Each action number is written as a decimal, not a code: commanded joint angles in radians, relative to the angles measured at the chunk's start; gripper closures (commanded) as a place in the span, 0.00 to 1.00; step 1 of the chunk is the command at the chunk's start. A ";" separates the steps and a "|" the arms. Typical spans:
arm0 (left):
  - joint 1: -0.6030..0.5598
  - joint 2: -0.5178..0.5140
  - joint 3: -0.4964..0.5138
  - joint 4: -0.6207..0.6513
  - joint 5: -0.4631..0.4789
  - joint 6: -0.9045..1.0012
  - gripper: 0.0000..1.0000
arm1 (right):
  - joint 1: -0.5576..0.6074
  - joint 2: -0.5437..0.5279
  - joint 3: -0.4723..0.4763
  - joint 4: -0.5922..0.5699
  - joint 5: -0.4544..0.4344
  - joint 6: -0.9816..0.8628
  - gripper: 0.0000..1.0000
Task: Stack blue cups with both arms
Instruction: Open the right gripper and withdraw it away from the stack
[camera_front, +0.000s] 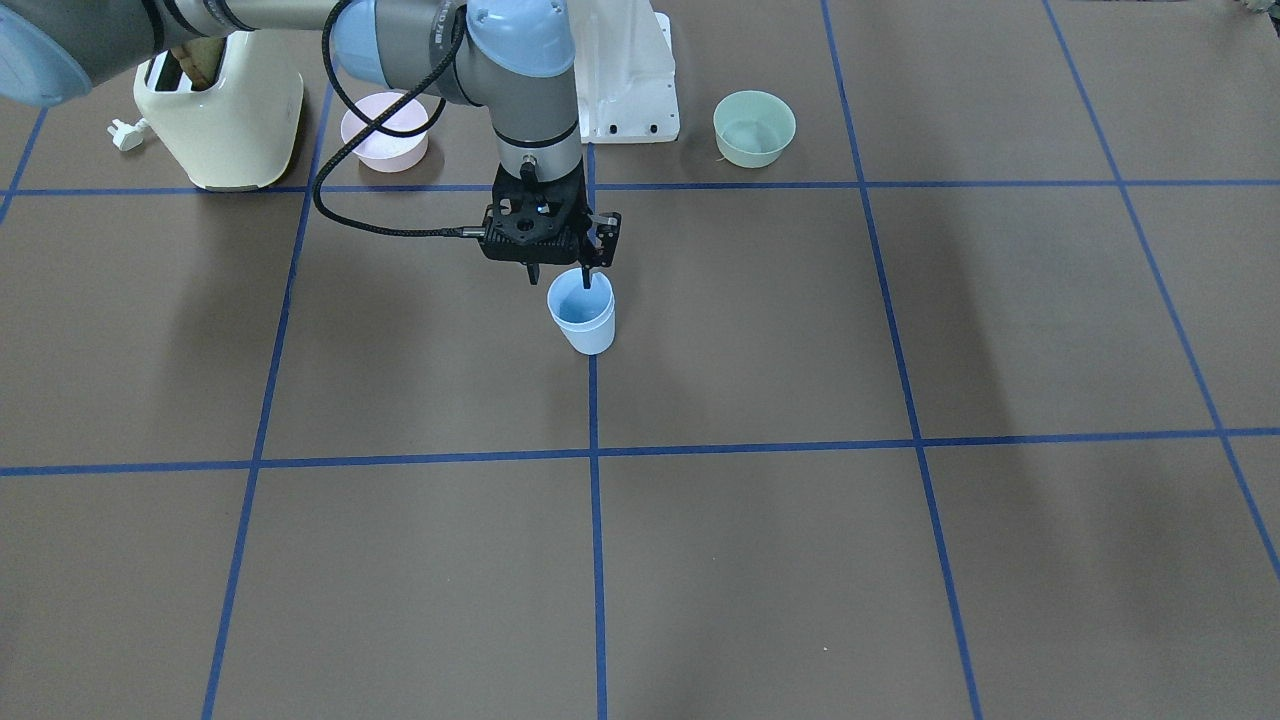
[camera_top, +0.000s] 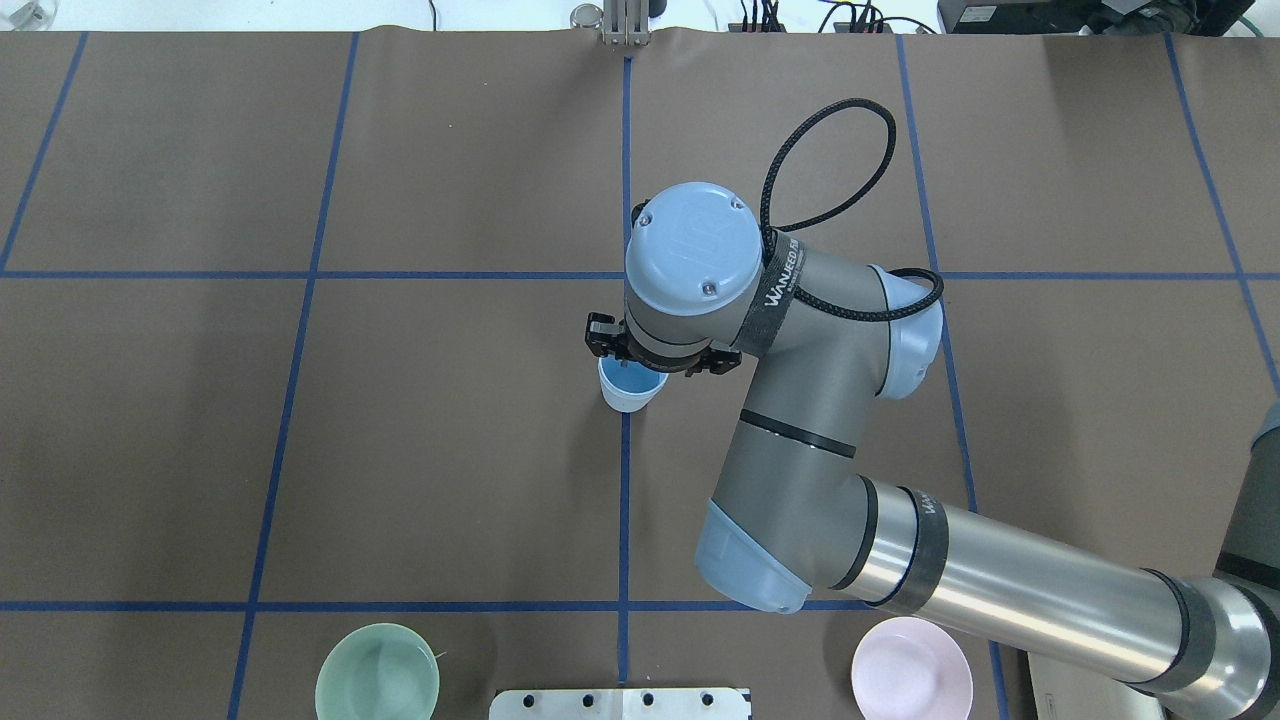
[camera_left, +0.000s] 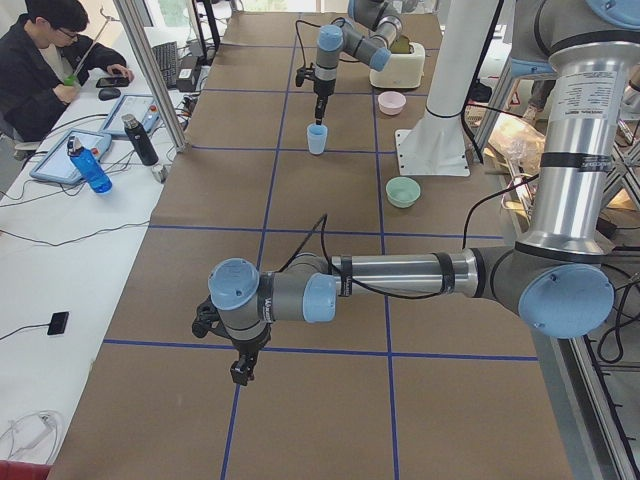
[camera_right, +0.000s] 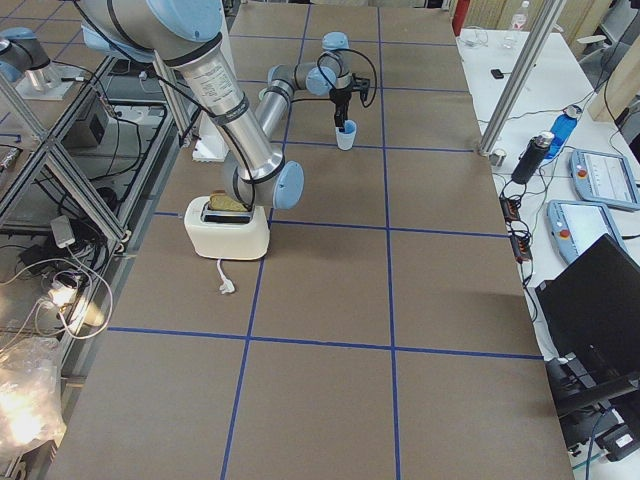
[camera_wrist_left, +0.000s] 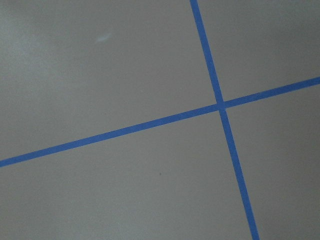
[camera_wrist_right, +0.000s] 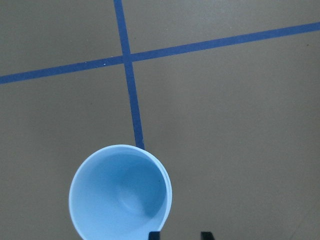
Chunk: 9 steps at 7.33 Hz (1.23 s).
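Observation:
One light-blue cup (camera_front: 582, 315) stands upright on a blue tape line at the table's middle. It also shows in the overhead view (camera_top: 628, 388). In the right wrist view the cup (camera_wrist_right: 120, 200) shows a doubled rim on its right side, like one cup nested in another. No separate second cup is in view. My right gripper (camera_front: 560, 274) hangs just above the cup, open. One fingertip (camera_wrist_right: 155, 235) is over the rim's inside and the other is outside. My left gripper (camera_left: 240, 372) hangs low over bare table far from the cup, and I cannot tell its state.
A cream toaster (camera_front: 215, 110) with a loose plug (camera_front: 127, 133), a pink bowl (camera_front: 385, 135), a white pedestal (camera_front: 630, 90) and a pale green bowl (camera_front: 753, 128) line the robot's edge of the table. A person (camera_left: 45, 60) sits at a side desk.

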 joint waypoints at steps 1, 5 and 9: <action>0.000 -0.002 -0.004 0.016 0.000 -0.007 0.02 | 0.065 -0.003 0.004 0.006 -0.006 -0.089 0.00; -0.001 0.063 -0.093 0.048 -0.027 -0.101 0.02 | 0.439 -0.128 0.001 0.004 0.309 -0.545 0.00; -0.001 0.118 -0.136 0.035 -0.013 -0.093 0.02 | 0.806 -0.246 -0.184 0.009 0.466 -1.165 0.00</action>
